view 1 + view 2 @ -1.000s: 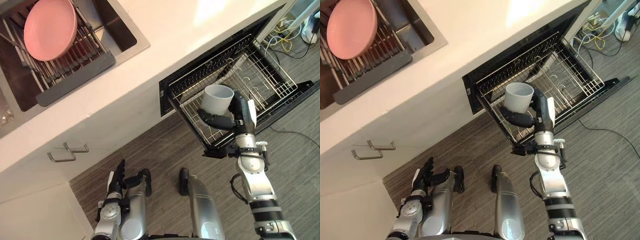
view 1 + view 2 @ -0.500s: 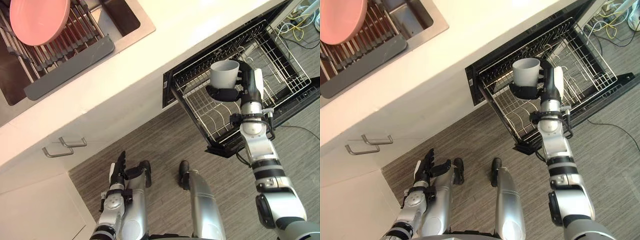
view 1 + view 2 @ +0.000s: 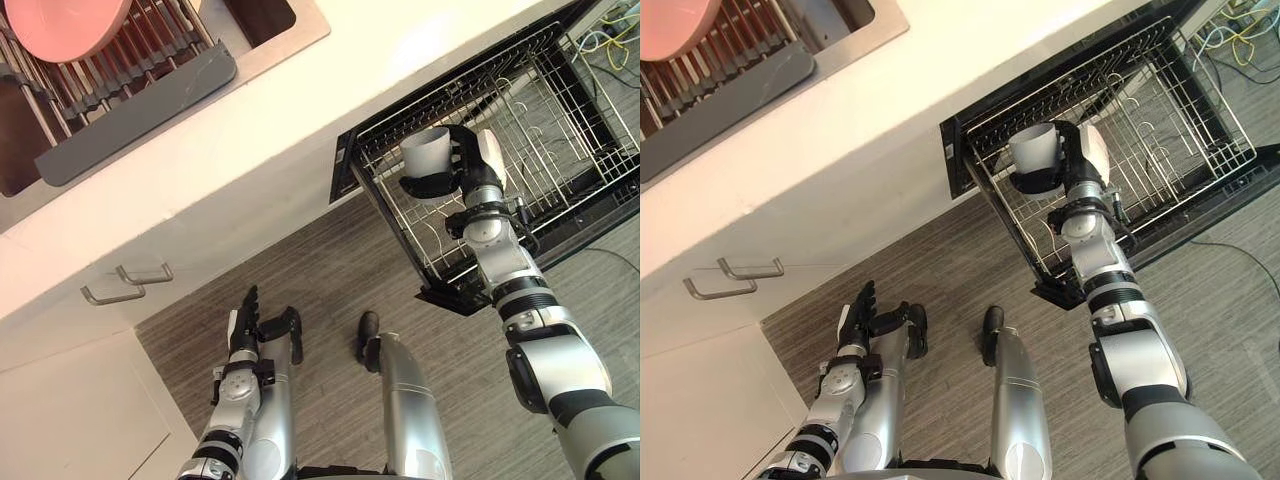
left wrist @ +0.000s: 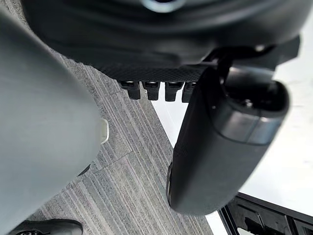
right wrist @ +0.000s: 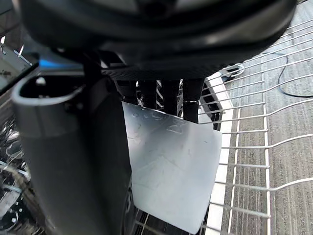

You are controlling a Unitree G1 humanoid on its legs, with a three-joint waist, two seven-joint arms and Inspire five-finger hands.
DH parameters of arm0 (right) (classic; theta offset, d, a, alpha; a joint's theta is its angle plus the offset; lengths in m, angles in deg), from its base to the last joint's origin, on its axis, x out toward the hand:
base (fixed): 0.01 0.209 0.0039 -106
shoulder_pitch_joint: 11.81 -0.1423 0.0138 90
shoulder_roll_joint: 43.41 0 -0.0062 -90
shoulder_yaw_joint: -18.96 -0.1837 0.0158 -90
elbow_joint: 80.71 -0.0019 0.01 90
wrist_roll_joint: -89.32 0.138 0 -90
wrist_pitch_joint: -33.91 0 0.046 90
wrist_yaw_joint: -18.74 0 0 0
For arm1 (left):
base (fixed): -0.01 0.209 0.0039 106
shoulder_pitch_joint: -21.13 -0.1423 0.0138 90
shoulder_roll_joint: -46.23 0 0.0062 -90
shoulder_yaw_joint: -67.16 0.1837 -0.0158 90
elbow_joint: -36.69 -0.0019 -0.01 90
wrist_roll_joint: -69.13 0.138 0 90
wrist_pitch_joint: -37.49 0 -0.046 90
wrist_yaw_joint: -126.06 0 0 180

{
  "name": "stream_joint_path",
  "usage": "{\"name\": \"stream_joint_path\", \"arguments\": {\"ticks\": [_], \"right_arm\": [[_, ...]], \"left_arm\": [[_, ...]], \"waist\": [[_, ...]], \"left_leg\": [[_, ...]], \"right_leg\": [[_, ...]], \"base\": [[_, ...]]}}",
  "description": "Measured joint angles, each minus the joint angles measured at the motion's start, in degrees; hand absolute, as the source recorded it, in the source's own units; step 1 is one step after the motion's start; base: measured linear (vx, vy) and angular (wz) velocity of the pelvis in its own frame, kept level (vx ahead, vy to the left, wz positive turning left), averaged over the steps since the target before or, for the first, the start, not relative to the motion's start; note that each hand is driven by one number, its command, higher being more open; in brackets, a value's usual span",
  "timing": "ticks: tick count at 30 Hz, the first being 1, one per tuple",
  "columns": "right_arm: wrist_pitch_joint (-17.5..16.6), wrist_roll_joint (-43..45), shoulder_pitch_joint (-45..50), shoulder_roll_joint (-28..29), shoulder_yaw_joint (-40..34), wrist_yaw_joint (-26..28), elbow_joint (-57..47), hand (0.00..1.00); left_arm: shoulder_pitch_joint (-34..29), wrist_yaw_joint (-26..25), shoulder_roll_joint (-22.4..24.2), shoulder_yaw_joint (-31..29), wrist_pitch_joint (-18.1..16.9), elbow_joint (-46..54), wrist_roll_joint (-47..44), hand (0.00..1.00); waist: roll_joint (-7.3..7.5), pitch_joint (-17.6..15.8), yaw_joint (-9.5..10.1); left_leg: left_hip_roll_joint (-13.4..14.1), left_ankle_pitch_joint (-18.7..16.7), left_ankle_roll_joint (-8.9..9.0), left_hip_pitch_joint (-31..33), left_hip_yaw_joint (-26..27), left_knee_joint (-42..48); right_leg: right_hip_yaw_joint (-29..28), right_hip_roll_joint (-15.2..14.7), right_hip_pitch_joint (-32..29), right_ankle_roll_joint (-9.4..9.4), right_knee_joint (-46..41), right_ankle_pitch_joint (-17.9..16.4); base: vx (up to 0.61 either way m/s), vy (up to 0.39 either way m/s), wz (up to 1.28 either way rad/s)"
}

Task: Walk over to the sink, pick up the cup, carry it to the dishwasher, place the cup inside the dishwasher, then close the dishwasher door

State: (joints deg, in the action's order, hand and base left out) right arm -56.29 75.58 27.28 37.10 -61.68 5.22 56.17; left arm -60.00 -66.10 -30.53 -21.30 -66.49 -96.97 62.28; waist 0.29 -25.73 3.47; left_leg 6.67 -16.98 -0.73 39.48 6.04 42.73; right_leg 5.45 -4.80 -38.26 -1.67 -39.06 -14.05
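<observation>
Sink (image 3: 290,40) is set into the countertop (image 3: 400,50) at its far left. A drying rack (image 3: 140,90) is laid across it, with a plate (image 3: 60,20) lying flat on the rack. Two cabinet handles (image 3: 125,285) are mounted below the countertop's front edge, left side. Dishwasher rack (image 3: 560,130) is extended from under that edge, right side, over the folded-down dishwasher door (image 3: 585,225). Cup (image 3: 428,152) is held by right hand (image 3: 465,168) over the dishwasher rack's left side. Left hand (image 3: 245,315) is hung low over the floor, left of the dishwasher.
</observation>
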Motion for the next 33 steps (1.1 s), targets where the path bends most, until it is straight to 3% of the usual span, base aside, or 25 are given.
{"name": "stream_joint_path", "arguments": {"ticks": [3, 4, 20, 28, 33], "right_arm": [[0.0, -0.24, -0.61, 0.81, 0.16, 0.02, 0.1, 0.0], [0.0, -0.38, -0.68, 0.92, 0.18, 0.02, 0.1, 1.0], [-0.01, -1.47, 0.81, 3.27, -0.05, -0.37, -3.12, 1.0], [-0.03, -1.46, 12.34, 8.07, -2.59, -1.55, -17.56, 1.0], [-0.13, -1.47, 25.71, 13.6, -5.1, -2.54, -30.46, 1.0]], "left_arm": [[0.84, -0.48, 0.2, 0.0, -0.08, -1.15, -0.03, 1.0], [1.09, -0.51, 0.23, 0.0, -0.08, -1.18, -0.03, 1.0], [1.33, -1.64, 2.17, 0.0, 0.12, -1.76, 0.0, 1.0], [-0.04, -1.59, 2.9, 0.01, 1.26, -1.79, 0.02, 1.0], [-1.66, -1.29, 2.47, 0.34, 1.93, -2.51, 0.12, 1.0]], "waist": [[0.0, 0.0, 0.03], [0.0, 0.0, 0.05], [0.01, 0.01, -0.12], [0.94, 0.09, -0.4], [2.23, 0.3, -1.36]], "left_leg": [[-0.12, 0.0, -0.01, 0.08, -0.01, -0.04], [-0.14, 0.01, -0.01, 0.1, -0.01, -0.05], [-0.74, 0.31, -0.07, -1.83, -0.09, -0.78], [-1.22, 2.26, 0.49, -6.84, 0.59, -5.13], [-1.96, 4.38, 0.8, -13.04, 0.94, -10.83]], "right_leg": [[0.12, -0.15, -0.03, 0.0, 0.01, 0.0], [0.15, -0.18, -0.05, 0.0, 0.01, 0.0], [0.82, -1.01, 1.8, 0.0, 0.12, 0.02], [0.71, -1.19, 5.7, 0.26, 2.67, 0.96], [0.78, -1.22, 11.27, 0.25, 7.08, 2.23]], "base": [[0.0, 0.0, 0.0], [0.0, 0.0, 0.0], [0.0, -0.001, 0.0], [0.0, -0.019, -0.01], [0.0, -0.025, 0.01]]}}
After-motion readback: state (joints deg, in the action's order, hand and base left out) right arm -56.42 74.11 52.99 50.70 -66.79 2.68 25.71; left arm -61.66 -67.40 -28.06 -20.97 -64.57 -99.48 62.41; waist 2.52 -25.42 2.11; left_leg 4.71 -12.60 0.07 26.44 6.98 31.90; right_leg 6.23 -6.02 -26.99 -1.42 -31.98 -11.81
